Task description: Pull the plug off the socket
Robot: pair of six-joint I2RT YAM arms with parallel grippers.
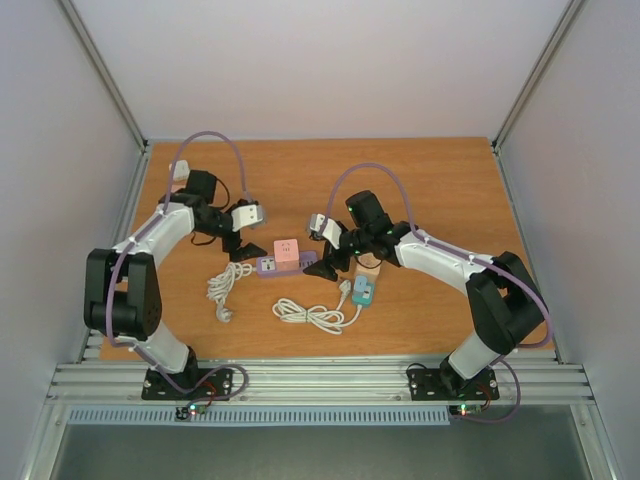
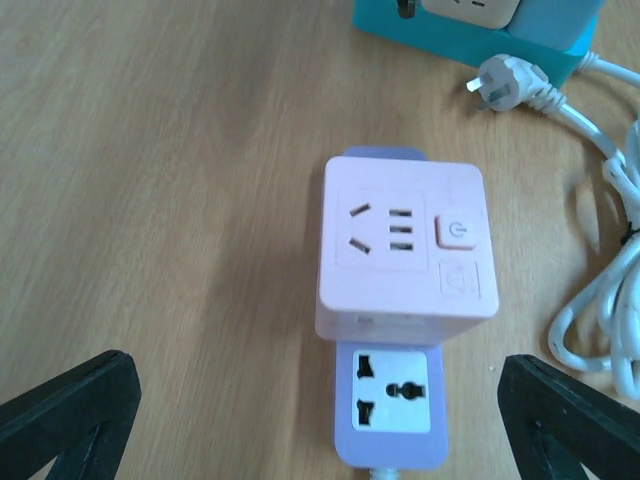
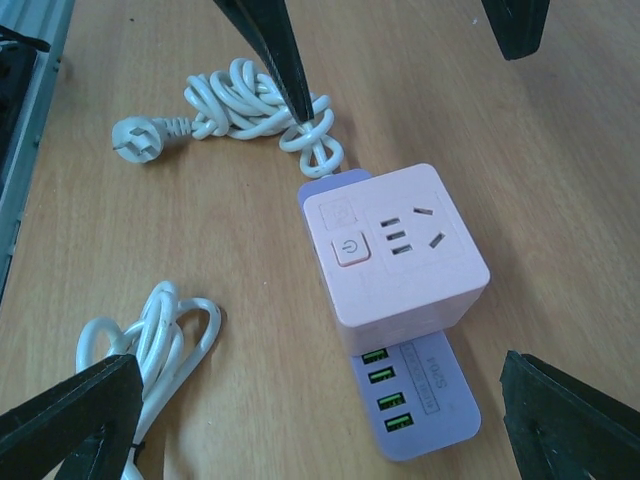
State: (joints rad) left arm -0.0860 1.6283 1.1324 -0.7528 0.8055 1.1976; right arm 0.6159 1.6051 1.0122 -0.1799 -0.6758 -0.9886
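Plug [image 2: 405,250], a pink cube, is seated on the purple strip [image 2: 390,400] between the left claw [image 2: 315,372] and right claw [image 3: 320,372], both held apart. If the strip is not pinned, it may be lifted too.

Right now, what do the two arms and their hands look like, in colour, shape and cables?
Both arms match: the left arm and the right arm have white links between bulky black joints, on black bases. A lilac cable arcs over each. The left hand and the right hand each carry a white block behind black, wedge-shaped fingers.
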